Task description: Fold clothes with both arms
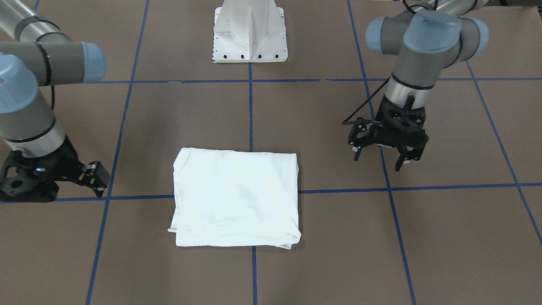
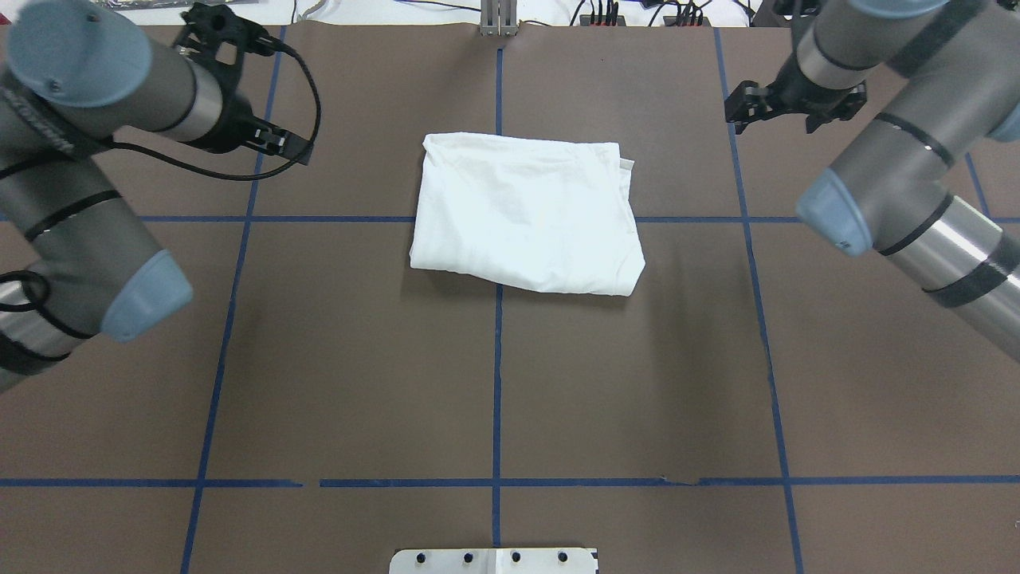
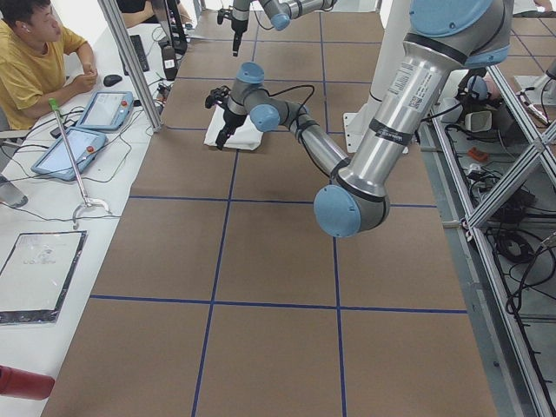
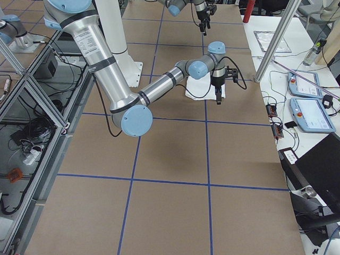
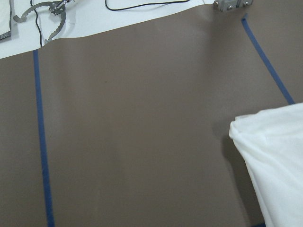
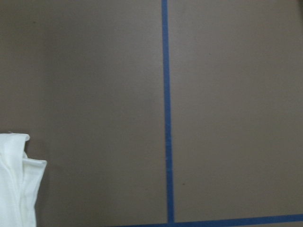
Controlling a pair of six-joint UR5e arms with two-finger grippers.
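Spotter: Pedestal base [image 2: 494,560], white, sits at the counter's [image 2: 358,383] near edge in the overhead view. Working left to right from there.

Logger: Go on.

Spotter: Left claw [image 1: 378,163] is toward the far-left corner, hanging over bare brown counter. Jaws spread wide, nothing in them. Well apart from the cloth.

Logger: And the T-shirt?

Spotter: White T-shirt [image 2: 526,215], folded to a squat rectangle. It lies flat in the far half of the counter, straddling the centre blue tape line [image 2: 497,383]. No print showing on top. A small tab of cloth [image 2: 627,163] pokes out at its far-right corner; can't tell which part it is.

Logger: Right side?

Spotter: Right claw [image 2: 789,112] is toward the far-right corner. Wide too, by the look of it, empty, clear of the cloth.

Logger: Handling?

Spotter: Judgement only. Light, limp cotton with no stiffness, several layers stacked. It will sag from any single hold, and upper layers may slide off lower ones. Not fragile.

Logger: Where to take it?

Spotter: Two corners of one edge, one claw each, pinching through the whole stack down at the counter. The right wrist view shows layered edges at that end, so a shallow pinch could catch only the top ply. Lift both ends level.
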